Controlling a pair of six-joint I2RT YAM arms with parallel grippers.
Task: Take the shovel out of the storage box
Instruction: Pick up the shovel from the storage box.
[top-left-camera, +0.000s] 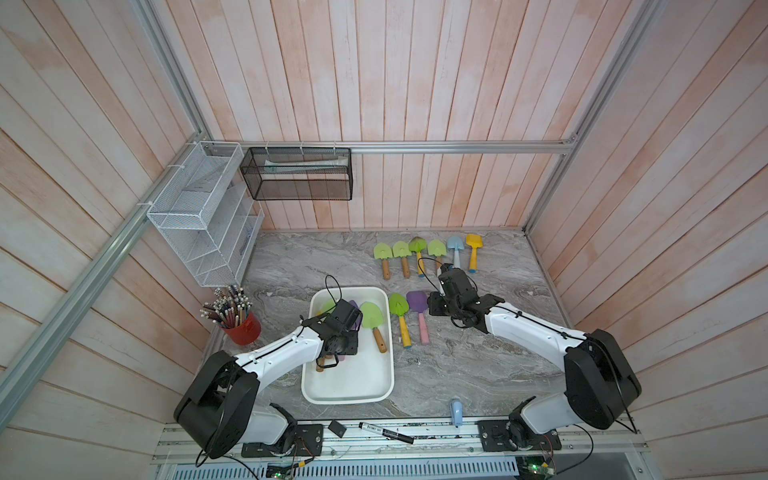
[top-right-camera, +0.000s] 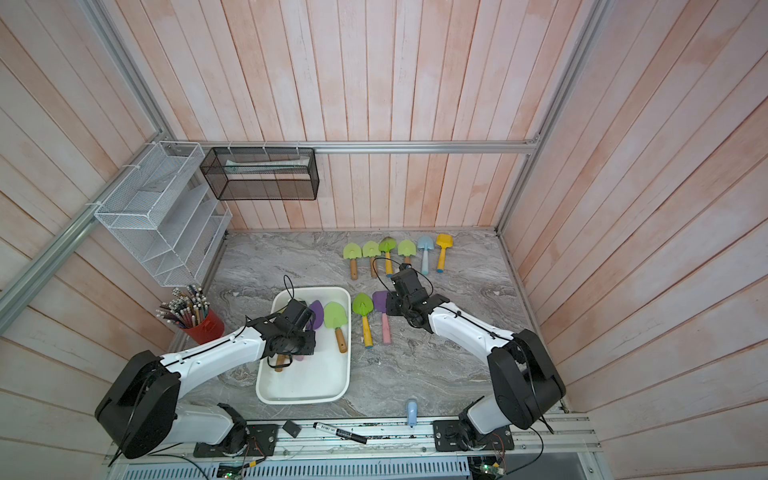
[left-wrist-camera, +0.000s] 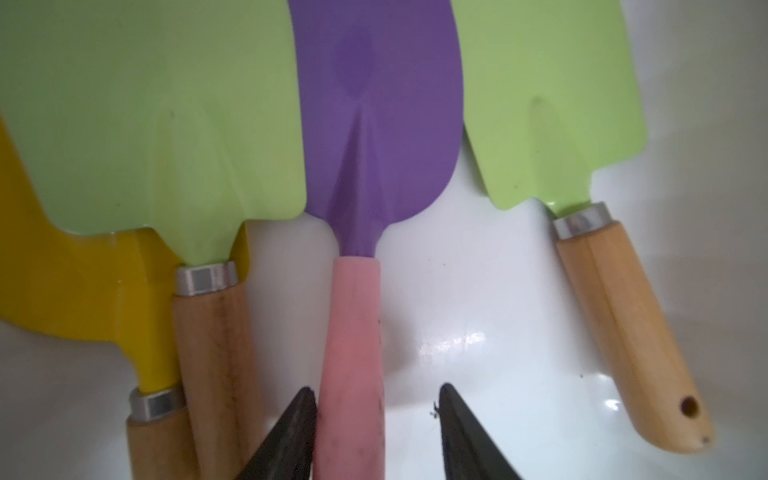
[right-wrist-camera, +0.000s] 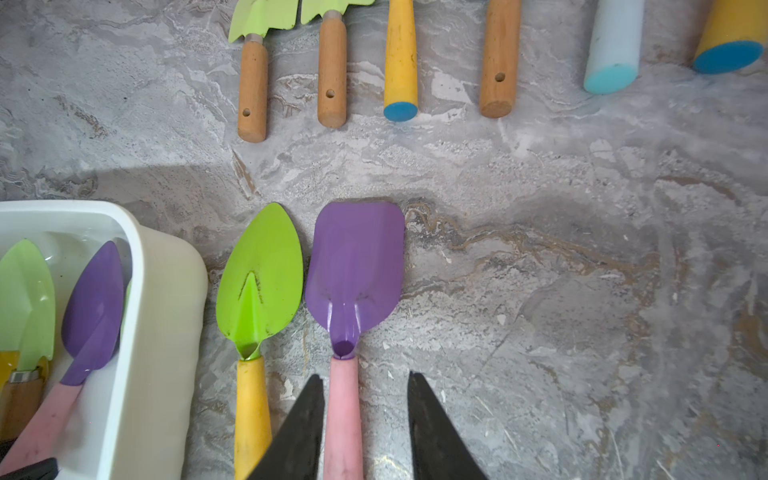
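**Fingertips (left-wrist-camera: 297, 428) of the left gripper (left-wrist-camera: 375, 388) astride a purple shovel (left-wrist-camera: 374, 124) in the storage box (left-wrist-camera: 478, 299)**

Left wrist view: the two black tips are seen either side of the shovel's pink handle (left-wrist-camera: 353, 332). One lies against or just beside it and the other stands clear. The jaws are narrowly parted and nothing is clamped. Inside the box, two green shovels (left-wrist-camera: 166, 104) with wooden handles are crowded against the purple blade. A yellow shovel (left-wrist-camera: 62, 270) is partly covered by one of them.

Right wrist view: the right gripper (right-wrist-camera: 365, 376) is found just outside the box. Its jaws are parted in the air near a purple scoop (right-wrist-camera: 357, 266) that lies flat on the marble tabletop (right-wrist-camera: 540, 249). They are clear of it, so no grip is judged. A green trowel (right-wrist-camera: 259, 282) lies between the scoop and the box wall.

Both top views: a row of six shovels (top-left-camera: 428, 253) is laid out well beyond the far side of the box.

The grasping step is judged to be in hand, since the purple shovel has not yet been lifted out. Next, the left jaws would need to be closed squarely on the pink handle. The shovel would then need to be raised high enough to clear the box rim. The neighbouring blades could be dragged along with it.
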